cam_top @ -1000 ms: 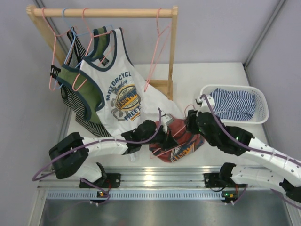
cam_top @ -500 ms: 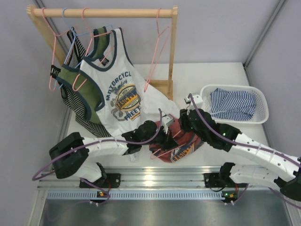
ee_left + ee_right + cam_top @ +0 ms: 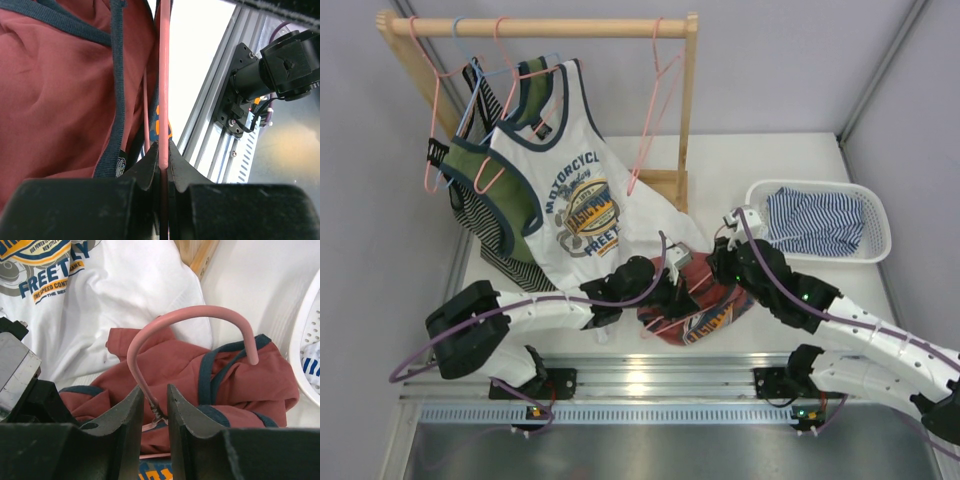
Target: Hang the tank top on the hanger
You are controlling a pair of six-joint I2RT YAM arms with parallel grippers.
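The rust-red tank top lies crumpled on the table near the front edge; its navy trim shows in the left wrist view and right wrist view. The pink hanger is threaded into it, and its hook curves up above the cloth. My left gripper is shut on the hanger's wire at the top's left side. My right gripper is open, one jaw on each side of the hook's twisted neck, with a small gap on both sides.
A wooden rack stands at the back with the white "Motorcycle" tank top, a green top, spare pink hangers and a light blue hanger. A white basket holding a striped garment sits at the right.
My right gripper has shifted slightly left and then back down over the hanger's hook. The left arm and the tank top have barely moved.
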